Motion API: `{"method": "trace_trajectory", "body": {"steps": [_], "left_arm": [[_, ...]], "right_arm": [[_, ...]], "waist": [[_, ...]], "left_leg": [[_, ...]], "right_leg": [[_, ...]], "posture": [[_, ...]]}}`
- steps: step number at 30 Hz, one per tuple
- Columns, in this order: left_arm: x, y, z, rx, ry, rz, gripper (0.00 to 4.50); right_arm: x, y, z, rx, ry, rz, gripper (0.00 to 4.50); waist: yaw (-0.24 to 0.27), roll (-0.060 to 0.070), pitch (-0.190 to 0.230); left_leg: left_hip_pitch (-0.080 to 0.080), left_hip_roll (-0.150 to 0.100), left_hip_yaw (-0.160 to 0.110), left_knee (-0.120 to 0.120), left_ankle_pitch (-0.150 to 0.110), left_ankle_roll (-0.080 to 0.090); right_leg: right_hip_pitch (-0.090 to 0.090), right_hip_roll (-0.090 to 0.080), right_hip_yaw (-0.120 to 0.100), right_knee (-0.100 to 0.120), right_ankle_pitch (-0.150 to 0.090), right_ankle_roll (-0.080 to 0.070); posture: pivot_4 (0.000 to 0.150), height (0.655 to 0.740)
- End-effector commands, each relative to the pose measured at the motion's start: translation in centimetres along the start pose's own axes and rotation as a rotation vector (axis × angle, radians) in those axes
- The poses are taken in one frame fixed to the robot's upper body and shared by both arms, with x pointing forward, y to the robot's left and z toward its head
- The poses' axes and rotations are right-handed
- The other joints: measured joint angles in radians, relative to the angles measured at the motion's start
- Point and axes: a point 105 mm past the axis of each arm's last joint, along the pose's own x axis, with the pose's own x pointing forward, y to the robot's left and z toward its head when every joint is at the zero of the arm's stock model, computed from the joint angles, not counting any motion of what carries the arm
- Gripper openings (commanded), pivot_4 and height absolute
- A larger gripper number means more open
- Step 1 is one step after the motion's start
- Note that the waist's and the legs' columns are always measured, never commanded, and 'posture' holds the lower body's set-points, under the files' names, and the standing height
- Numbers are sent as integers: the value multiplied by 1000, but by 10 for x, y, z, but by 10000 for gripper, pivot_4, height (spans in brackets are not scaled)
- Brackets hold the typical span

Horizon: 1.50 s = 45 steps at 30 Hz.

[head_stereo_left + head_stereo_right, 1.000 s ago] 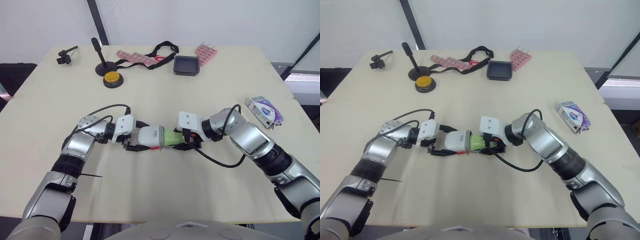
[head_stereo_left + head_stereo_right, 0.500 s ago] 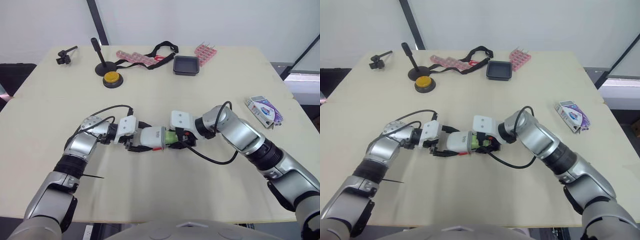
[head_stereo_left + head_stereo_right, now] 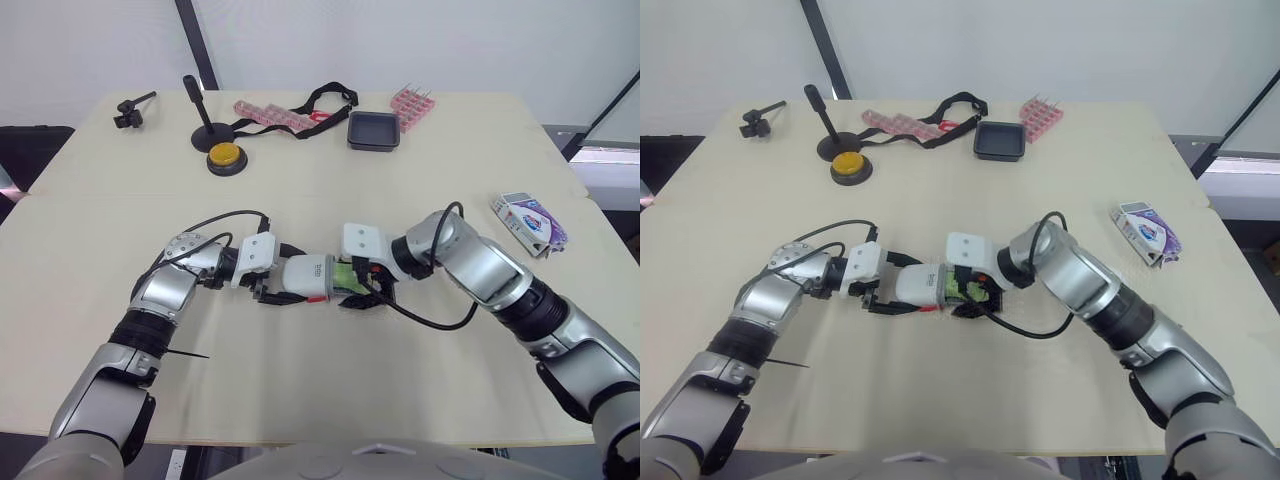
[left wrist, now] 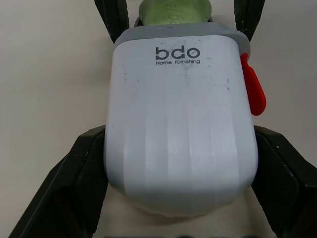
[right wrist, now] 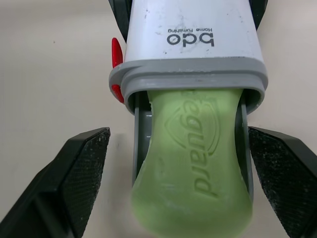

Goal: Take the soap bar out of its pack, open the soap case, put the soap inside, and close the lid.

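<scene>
The white soap case (image 3: 305, 277), with a grey rim and a red tab, lies on its side near the table's middle. My left gripper (image 3: 280, 284) is shut on it, a finger (image 4: 74, 183) pressed against each flank. The green soap bar (image 5: 193, 188) rests on the case's grey inner tray, half inside the opening and half sticking out. My right gripper (image 3: 360, 287) is open at the soap's outer end, its fingers (image 5: 74, 173) spread wide and clear of the bar on both sides. The blue and white soap pack (image 3: 528, 220) lies at the table's right edge.
At the back of the table stand a yellow button (image 3: 225, 156), a black stand (image 3: 205, 130), a black tray (image 3: 373, 130), pink strips (image 3: 270, 113), a pink rack (image 3: 410, 100), a black strap (image 3: 325, 97) and a small clamp (image 3: 130, 110).
The right gripper moved left toward the case and the soap slid deeper into it. Its fingers then spread and let go of the soap. The left gripper kept hold of the case.
</scene>
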Motion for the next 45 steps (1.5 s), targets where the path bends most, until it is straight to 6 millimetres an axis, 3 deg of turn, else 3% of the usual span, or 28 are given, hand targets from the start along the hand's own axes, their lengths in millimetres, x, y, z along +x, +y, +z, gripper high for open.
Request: {"method": "trace_trajectory", "body": {"steps": [1, 5, 10, 17, 23, 31, 45], "left_arm": [[-4, 4, 6, 30, -7, 12, 34565], [-4, 5, 6, 31, -5, 8, 34565], [-5, 6, 5, 31, 1, 6, 34565], [-5, 6, 5, 31, 5, 4, 34565], [-5, 7, 5, 33, 5, 3, 34565], [-4, 7, 6, 36, 3, -1, 34565], [-5, 6, 5, 36, 11, -3, 34565]], "right_arm": [[-10, 0, 9, -17, -46, -22, 44647], [-17, -1, 9, -1, -75, -51, 44647], [-40, -7, 6, 49, -103, -112, 44647], [-68, -6, -12, 128, -96, -173, 44647], [-76, -2, -42, 160, -16, -197, 25793], [-49, 6, -67, 129, 91, -154, 191], [-26, 5, -42, 69, 10, -119, 191]], "waist": [[-1, 0, 0], [0, 0, 0], [4, 0, 0], [10, 0, 0], [12, 0, 0], [8, 0, 0], [-7, 0, 0]], "left_leg": [[0, 0, 0, 0, 0, 0], [0, 0, 0, 0, 0, 0], [0, 0, 0, 0, 0, 0], [0, 0, 0, 0, 0, 0], [0, 0, 0, 0, 0, 0], [0, 0, 0, 0, 0, 0], [1, 1, 0, 1, 0, 0]], "right_leg": [[0, 0, 0, 0, 0, 0], [0, 0, 0, 0, 0, 0], [0, 0, 1, 0, 0, 0], [0, 0, 3, 0, 0, 0], [0, 0, 3, 0, 0, 0], [0, 0, 3, 0, 0, 0], [0, 0, 3, 1, 0, 0]], "posture": [[1500, 7291], [1500, 7291], [1500, 7291], [1500, 7291], [1500, 7291], [1500, 7291], [1500, 7291]]}}
